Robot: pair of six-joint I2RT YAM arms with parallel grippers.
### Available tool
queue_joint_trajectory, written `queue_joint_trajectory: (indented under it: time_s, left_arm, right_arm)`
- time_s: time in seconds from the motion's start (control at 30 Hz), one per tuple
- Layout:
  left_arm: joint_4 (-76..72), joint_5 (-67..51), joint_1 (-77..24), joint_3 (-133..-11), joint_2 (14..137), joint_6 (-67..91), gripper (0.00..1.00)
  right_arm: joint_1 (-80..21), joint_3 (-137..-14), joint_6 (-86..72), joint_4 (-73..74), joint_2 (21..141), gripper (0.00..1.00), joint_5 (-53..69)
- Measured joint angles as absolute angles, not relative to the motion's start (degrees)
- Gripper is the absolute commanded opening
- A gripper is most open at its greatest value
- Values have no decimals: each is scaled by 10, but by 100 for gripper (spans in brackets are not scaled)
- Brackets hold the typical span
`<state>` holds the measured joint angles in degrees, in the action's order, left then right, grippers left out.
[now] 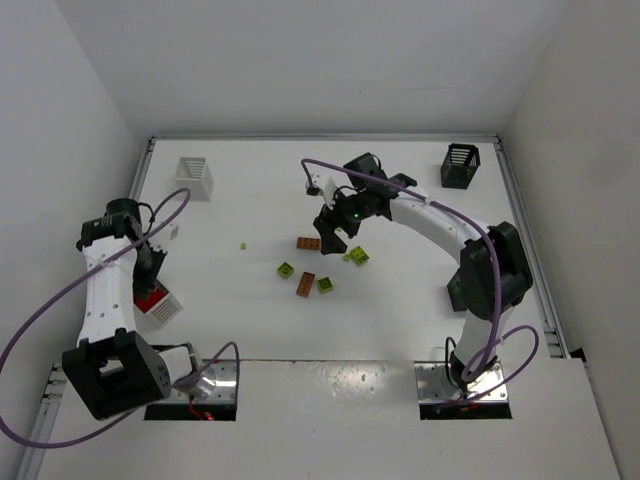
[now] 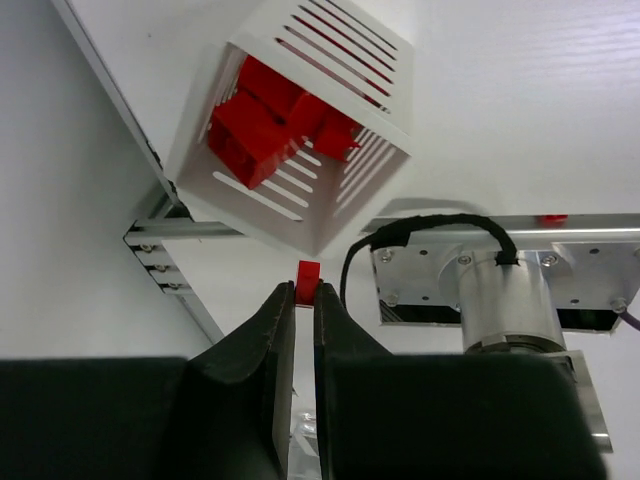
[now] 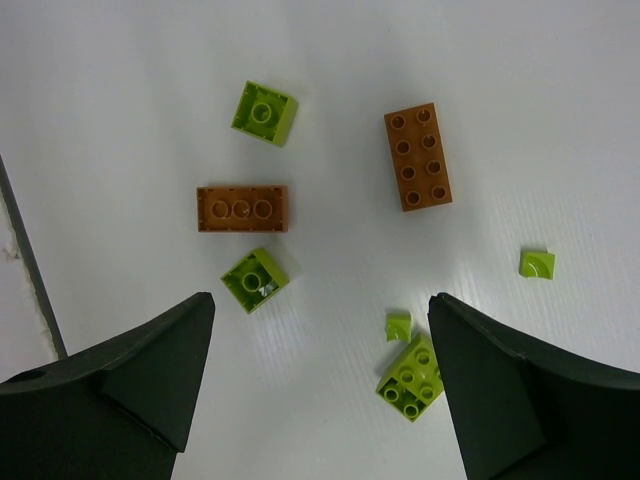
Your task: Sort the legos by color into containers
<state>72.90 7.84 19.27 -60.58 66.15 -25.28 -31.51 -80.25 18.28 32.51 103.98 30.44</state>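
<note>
Left tool (image 2: 305,292) clamped on one red lego (image 2: 308,270). White basket (image 2: 372,62) holding more red legos (image 2: 265,125) at its 12 o'clock. Right tool (image 3: 320,310) jaws wide apart over bench (image 3: 120,120). Yellow-green legos (image 3: 254,280) and orange-brown bricks (image 3: 418,157) loose, mostly at 12 o'clock.

White links (image 1: 105,295), black joints (image 1: 110,375), purple cables (image 1: 40,310); left end effector (image 2: 304,292) black; green dot (image 1: 352,212), perhaps LED.

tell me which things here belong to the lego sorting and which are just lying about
Job: red brick in the left gripper; red bricks in the near white basket; yellow-green bricks and orange-brown bricks under the open right gripper; far white basket; black basket.
Just there: purple cables; arm base plates.
</note>
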Motion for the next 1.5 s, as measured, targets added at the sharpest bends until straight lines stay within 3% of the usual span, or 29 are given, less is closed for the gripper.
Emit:
queue_joint_trajectory:
  time_s: [0.2,0.33,0.4,0.67,1.0,1.3,1.5]
  left_arm:
    - [703,76,215,-609,696,-268,9]
    - [689,66,215,-625,726,-269,19]
    - [679,62,215,-628,731,-271,29]
    - [670,56,215,-624,731,-281,47]
    - [675,19,215,-633,708,-298,49]
    - [711,-201,202,-754,741,-375,50]
    - [669,-310,100,-794,795,-378,50]
  right_arm:
    - [-315,-802,183,324,1039,88,305]
    - [-315,-802,183,324,1039,88,305]
    - [-315,-803,183,325,1039,88,305]
    - [-315,-807,183,326,1039,88,305]
    - [-315,-833,180,330,1046,88,305]
    - [-315,-834,139,304,1076,87,290]
    - [-318,-833,153,271,1107,93,274]
